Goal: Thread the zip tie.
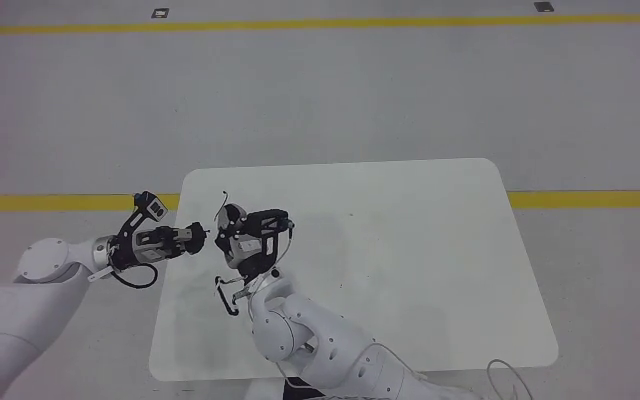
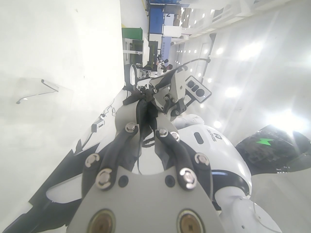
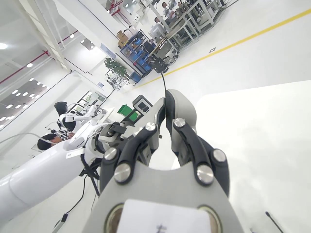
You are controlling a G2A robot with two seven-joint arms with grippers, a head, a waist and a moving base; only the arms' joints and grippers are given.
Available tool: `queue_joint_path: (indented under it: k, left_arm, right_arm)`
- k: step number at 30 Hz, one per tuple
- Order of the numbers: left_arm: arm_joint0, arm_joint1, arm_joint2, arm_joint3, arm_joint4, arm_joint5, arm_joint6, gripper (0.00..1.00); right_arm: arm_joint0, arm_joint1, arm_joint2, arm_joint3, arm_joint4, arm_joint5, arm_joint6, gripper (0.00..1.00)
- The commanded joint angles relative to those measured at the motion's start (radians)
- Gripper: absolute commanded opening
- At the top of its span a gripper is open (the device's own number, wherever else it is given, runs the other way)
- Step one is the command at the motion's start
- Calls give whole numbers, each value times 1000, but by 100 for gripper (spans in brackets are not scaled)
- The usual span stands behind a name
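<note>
Closest in, the left gripper is hanging just over the left edge of the white, round-cornered table, its fingers drawn together. A thin dark strand is running between them in its wrist view. I am taking that for the tie's tail, though I cannot be sure of it. Just to its right, almost nose to nose with it, the right gripper is clamping on the thin black plastic zip tie, up off the table. The strap is rising out from between the pads in a gentle curve, and the small square head is sitting at the end of that free length, well clear of the fingers.

That free length is what is worrying me. With nothing bracing the head, it is likely to sway or twist as either arm moves. The slot could then be facing the wrong way, and the tip would be skating past it or buckling against the side. The two grippers are also working very near each other, so a small misjudgement could knock them together and jar the strap loose. Anything dropped here is falling right by the table's left edge and may go over it.
</note>
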Motion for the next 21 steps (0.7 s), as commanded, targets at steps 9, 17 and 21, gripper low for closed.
queue_joint_path:
  k: [9,17,21]
  left_arm:
    - [0,0,0,0,0,0,0,0]
    - [0,0,0,0,0,0,0,0]
    - [0,0,0,0,0,0,0,0]
  right_arm:
    - [5,3,-13,-11,-1,-4,16,0]
    - [5,3,-15,-8,2,4,32,0]
    - [5,3,-13,-8,2,6,40,0]
